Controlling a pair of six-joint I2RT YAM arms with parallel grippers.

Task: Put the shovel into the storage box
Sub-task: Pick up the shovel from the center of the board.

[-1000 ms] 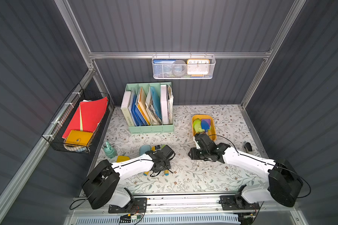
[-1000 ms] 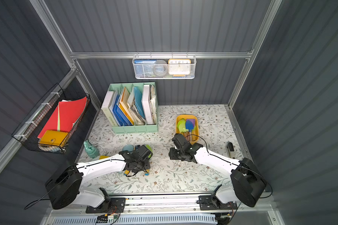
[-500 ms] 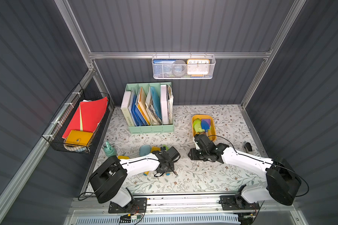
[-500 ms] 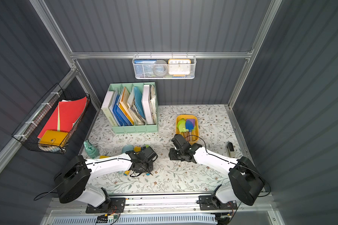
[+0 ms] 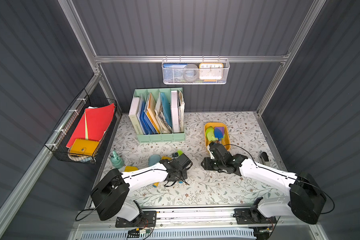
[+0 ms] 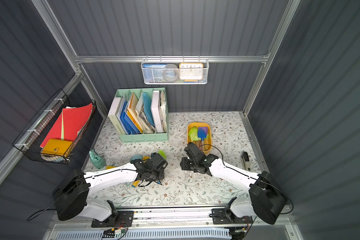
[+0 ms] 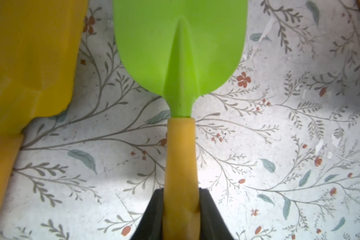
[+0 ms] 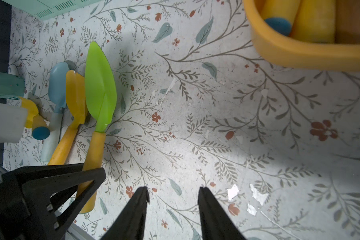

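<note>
A shovel with a lime-green blade [image 7: 179,41] and yellow handle [image 7: 181,158] lies low over the floral mat, left of centre. My left gripper [image 7: 181,199] is shut on that handle; both black fingers press its sides. The right wrist view shows the same shovel [image 8: 101,87] from the side. In both top views only its blade tip [image 5: 180,152] [image 6: 162,154] and the blue end of its handle show past the left gripper [image 5: 176,159]. The storage box [image 5: 228,135] [image 6: 210,137] [image 8: 299,54], a yellow tub, stands right of centre with several shovels in it. My right gripper [image 8: 174,193] [image 5: 205,164] hangs open and empty near the tub's front end.
A pale blue shovel [image 8: 57,89] and a yellow shovel [image 8: 76,97] lie beside the green one. A teal watering can [image 5: 116,160] stands at the left edge, a mint file holder [image 5: 158,135] at the back, a black stapler [image 5: 264,158] at the right.
My left gripper has reached further toward the middle and closed on the green shovel's handle. The right arm has barely moved.
</note>
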